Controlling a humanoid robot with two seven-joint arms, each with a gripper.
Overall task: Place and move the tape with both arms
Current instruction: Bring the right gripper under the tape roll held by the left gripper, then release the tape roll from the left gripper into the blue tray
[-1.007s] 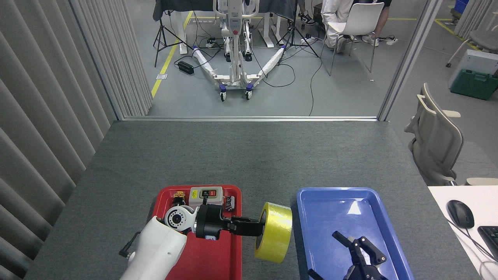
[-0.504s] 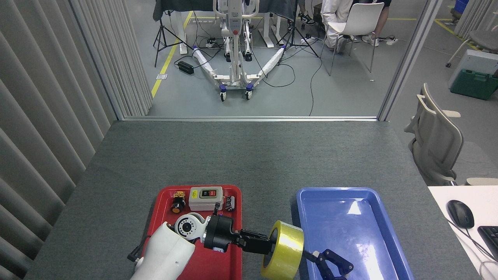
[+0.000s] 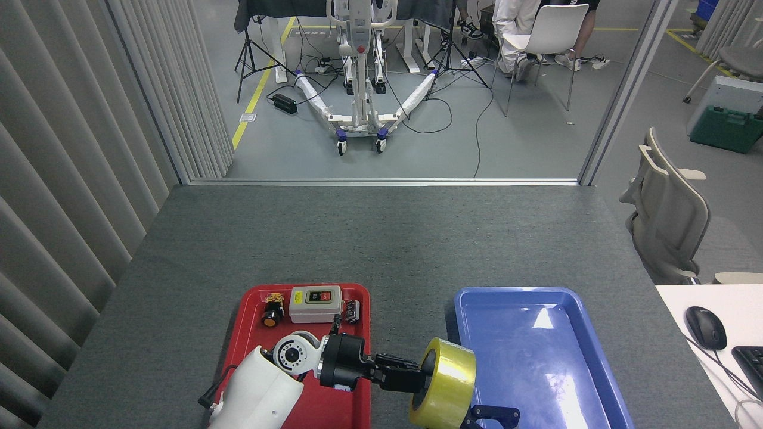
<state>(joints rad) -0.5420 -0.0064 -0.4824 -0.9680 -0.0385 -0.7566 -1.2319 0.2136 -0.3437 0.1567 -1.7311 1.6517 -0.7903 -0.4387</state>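
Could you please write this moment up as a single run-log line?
left gripper: letting go of tape, held between red tray and blue tray | right gripper: below tape, state unclear

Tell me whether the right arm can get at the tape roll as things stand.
Yes. The tape roll hangs over the gap between the red tray and the blue tray. The right pincer sits just beneath its right side, with nothing between them.
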